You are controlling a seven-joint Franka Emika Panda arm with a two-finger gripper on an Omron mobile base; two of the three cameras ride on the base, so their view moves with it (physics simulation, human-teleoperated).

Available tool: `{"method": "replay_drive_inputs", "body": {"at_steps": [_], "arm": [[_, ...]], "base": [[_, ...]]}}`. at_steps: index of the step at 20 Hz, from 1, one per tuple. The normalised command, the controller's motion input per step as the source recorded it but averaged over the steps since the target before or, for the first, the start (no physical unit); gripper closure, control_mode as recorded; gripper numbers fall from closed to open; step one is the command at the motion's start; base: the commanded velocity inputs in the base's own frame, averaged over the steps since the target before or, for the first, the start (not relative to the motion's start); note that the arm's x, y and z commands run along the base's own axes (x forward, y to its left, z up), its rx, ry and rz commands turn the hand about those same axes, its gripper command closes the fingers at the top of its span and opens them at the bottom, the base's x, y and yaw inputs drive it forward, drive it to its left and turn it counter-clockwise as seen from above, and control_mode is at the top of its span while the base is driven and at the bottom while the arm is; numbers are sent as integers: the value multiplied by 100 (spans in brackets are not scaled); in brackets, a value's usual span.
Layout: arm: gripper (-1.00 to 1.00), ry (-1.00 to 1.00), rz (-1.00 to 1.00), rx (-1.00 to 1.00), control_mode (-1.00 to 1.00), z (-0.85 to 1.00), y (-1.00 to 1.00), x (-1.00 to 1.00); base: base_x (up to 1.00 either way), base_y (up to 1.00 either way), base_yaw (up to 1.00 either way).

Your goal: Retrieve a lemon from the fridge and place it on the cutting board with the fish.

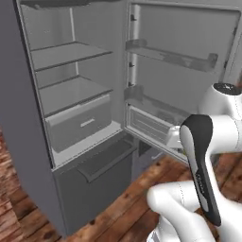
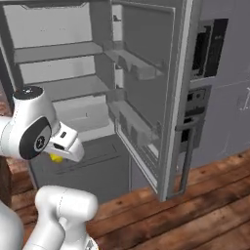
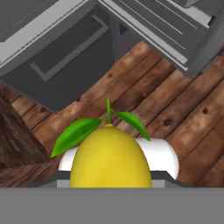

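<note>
While the jaws clamp the lemon (image 3: pixel 110 156) above wooden floor (image 3: pixel 166 109), the fridge (image 1: pixel 75 118) stands open.

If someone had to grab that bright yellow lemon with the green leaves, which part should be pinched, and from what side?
Pinch the bright yellow lemon across its wide rounded belly, coming in from the end opposite the stem. The green leaves and thin stem stick out of its pointed tip and give no firm hold. The gripper appears to hold it that way now.

Fridge (image 1: pixel 28 118): door (image 1: pixel 189 71) swung wide open — pale shelves (image 1: pixel 71 90) bare
Inner drawer (image 1: pixel 80 124): shut, under the lowest shelf
Lower drawer front (image 1: pixel 101 163): dark, shut
Arm (image 1: pixel 203 165): lower right — folded over wooden floor (image 1: pixel 127 203)
</note>
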Motion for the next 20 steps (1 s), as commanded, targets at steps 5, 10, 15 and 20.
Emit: {"method": "replay_drive_inputs", "body": {"at_steps": [5,10,15,20], "arm": [[100,0,0,0,100,0,0,0],[100,0,0,0,100,0,0,0],[100,0,0,0,100,0,0,0],[100,0,0,0,100,0,0,0]], "base": [[-50,-33,-68],[-22,-25,-74],[-2,-27,-72],[2,-25,-61]]}}
